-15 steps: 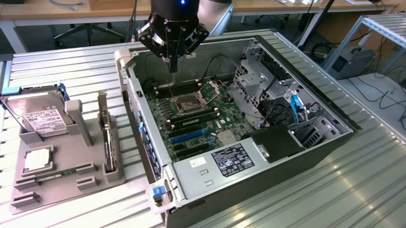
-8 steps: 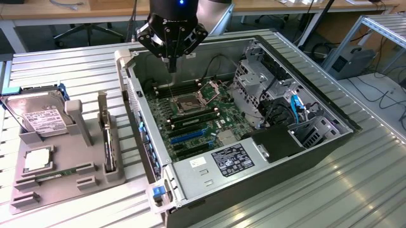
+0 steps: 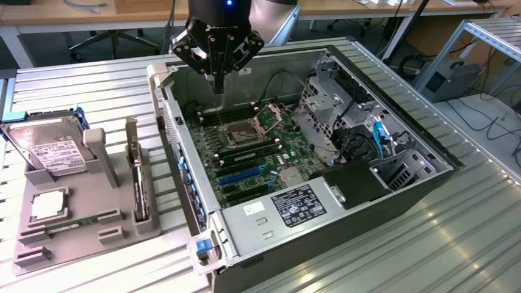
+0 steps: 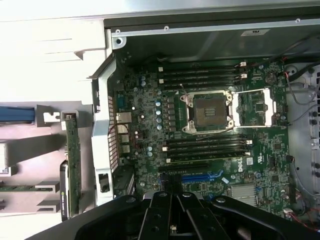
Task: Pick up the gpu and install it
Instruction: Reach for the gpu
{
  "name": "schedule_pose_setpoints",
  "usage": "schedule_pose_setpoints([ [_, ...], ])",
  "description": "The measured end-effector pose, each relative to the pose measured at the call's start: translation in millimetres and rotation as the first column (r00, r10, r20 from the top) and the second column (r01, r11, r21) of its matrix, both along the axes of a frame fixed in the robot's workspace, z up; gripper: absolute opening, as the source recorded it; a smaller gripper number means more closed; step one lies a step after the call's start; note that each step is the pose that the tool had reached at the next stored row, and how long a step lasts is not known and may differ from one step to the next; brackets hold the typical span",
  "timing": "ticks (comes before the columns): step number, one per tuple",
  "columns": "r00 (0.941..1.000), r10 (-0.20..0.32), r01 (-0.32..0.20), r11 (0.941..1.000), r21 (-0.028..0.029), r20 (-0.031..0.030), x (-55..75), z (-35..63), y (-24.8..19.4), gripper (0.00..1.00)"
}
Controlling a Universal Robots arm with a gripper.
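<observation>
Closed pincer (image 4: 172,212) over motherboard (image 4: 150,145); gpu (image 3: 139,183) edge-on, half hidden in stand (image 3: 94,152).

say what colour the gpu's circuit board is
Green. The gpu stands on edge, and its board shows best in the wrist view.

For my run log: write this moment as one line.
gripper: shut, empty, above open black metal computer case | thin flat gpu card: upright in grey holder
</observation>
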State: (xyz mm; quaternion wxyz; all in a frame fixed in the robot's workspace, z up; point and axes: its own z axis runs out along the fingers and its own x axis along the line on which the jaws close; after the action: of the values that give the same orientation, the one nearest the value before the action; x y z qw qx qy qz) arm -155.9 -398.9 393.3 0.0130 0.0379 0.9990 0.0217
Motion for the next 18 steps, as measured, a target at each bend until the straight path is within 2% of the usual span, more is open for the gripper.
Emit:
schedule_pose_setpoints([
  [18, 1.0, 0.0, 0.0, 1.0, 0.0, 0.0, -6.7, 0.0, 0.0, 0.11],
])
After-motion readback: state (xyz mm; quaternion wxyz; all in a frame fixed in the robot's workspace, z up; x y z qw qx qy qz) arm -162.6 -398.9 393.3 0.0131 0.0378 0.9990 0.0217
